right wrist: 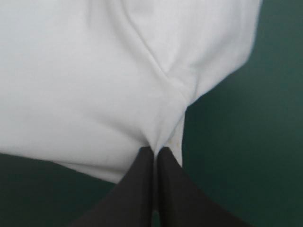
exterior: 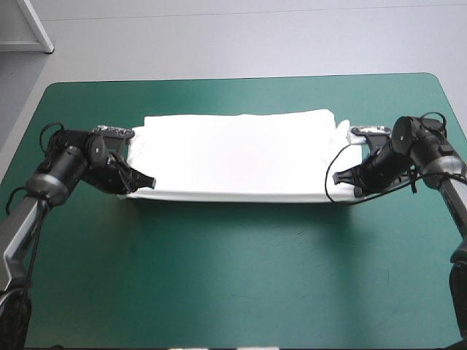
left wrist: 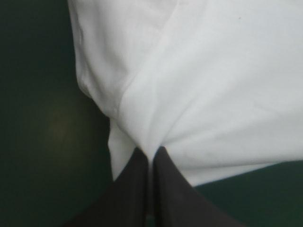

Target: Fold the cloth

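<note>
The T-shirt (exterior: 233, 157) is soft white cloth, matt, smooth across its flat middle, drawn into shallow creases where the left gripper (left wrist: 150, 152) and right gripper (right wrist: 155, 151) pinch it. Their black fingers (left wrist: 132, 194) look smooth and matt (plastic or rubber, I cannot tell which). The teal-green tabletop cover (exterior: 233, 277) is a smooth, matt sheet with a faint sheen toward its far edge.

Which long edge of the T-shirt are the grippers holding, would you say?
The edge of the T-shirt nearest the robot: left gripper and right gripper pinch its corners; the far edge lies untouched.
</note>
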